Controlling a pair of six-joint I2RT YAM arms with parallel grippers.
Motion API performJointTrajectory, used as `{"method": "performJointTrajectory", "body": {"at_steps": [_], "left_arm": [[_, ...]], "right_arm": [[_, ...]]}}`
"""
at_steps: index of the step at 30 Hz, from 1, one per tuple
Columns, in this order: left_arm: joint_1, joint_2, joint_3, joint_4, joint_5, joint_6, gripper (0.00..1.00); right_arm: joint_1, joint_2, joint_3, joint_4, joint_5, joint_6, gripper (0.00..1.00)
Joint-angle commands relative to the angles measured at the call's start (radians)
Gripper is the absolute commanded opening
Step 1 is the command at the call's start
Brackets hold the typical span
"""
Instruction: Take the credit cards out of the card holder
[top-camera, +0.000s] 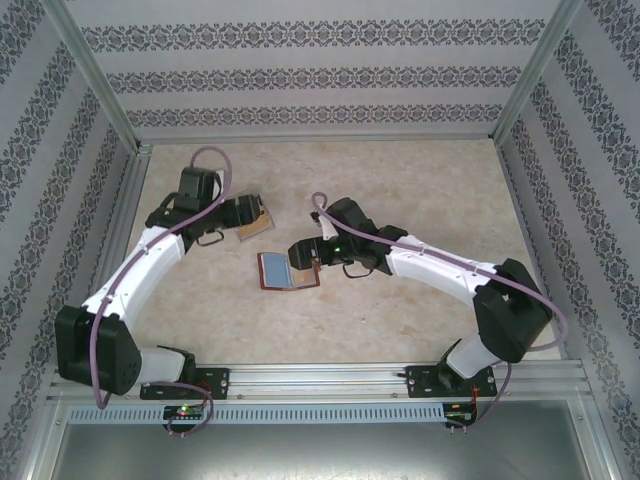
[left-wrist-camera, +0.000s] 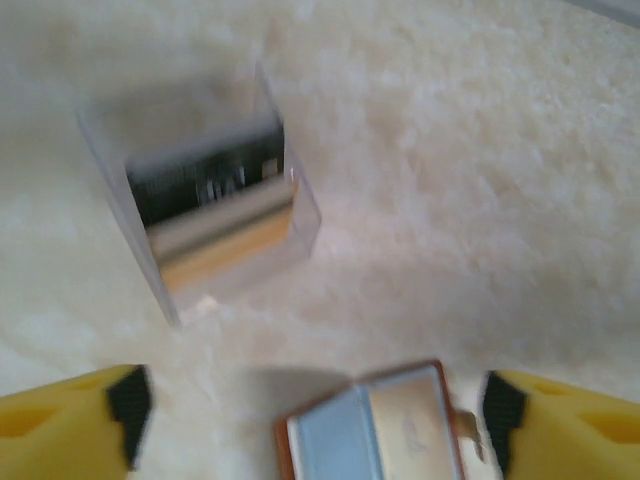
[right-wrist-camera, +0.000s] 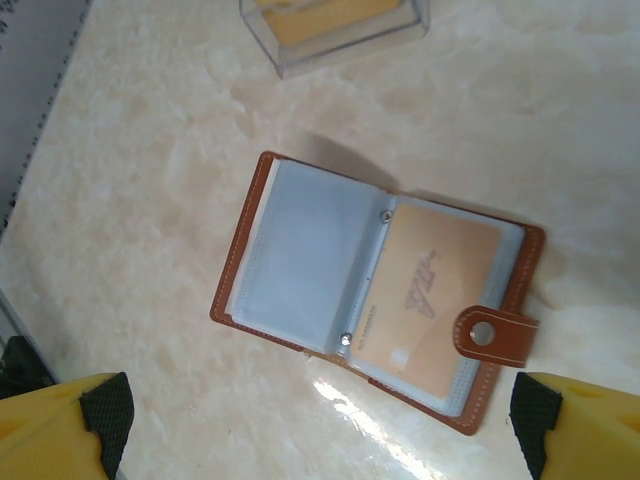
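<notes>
The clear box (left-wrist-camera: 105, 170) looks blurry in the left wrist view, so the dark and gold things (left-wrist-camera: 215, 215) inside it cannot be made out. The card holder (left-wrist-camera: 372, 428) is cut off at the bottom there. From above, the right end effector (top-camera: 303, 255) hides part of the holder's right side.

Table (top-camera: 430, 190), cream marbled top. One brown card holder (top-camera: 276, 270) is laid open flat on it, a tan card (right-wrist-camera: 430, 285) sleeved inside. One clear plastic box (top-camera: 258, 222) is set nearby, apart.
</notes>
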Motion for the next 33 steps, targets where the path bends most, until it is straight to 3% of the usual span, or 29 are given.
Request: {"method": "performJointTrajectory", "body": {"at_steps": [1,4,7,8,11,12,22,33], "left_arm": [[0.007,-0.061,-0.134,0.029,0.123,-0.241,0.64],[0.003,-0.061,-0.25,0.132,0.203,-0.326,0.38],[-0.027,-0.021,-0.296,0.185,0.241,-0.371,0.11],[-0.041,-0.003,-0.3,0.194,0.246,-0.375,0.02],[-0.079,0.034,-0.29,0.213,0.234,-0.384,0.0],[-0.088,0.045,-0.286,0.221,0.228,-0.387,0.0],[-0.157,0.203,-0.245,0.186,0.186,-0.351,0.0],[-0.174,0.266,-0.25,0.104,0.104,-0.306,0.0]], "right_arm": [[0.025,0.053,0.043,0.006,0.012,-0.009,0.95],[0.041,0.106,0.064,0.008,-0.002,-0.004,0.92],[0.054,0.16,0.095,-0.002,-0.025,-0.007,0.79],[0.054,0.178,0.102,-0.001,-0.035,-0.007,0.71],[0.055,0.22,0.124,-0.005,-0.05,-0.008,0.43],[0.056,0.231,0.131,-0.01,-0.045,-0.009,0.38],[0.021,0.307,0.149,-0.068,0.007,0.005,0.35],[-0.028,0.319,0.106,-0.087,0.038,0.017,0.38]]}}
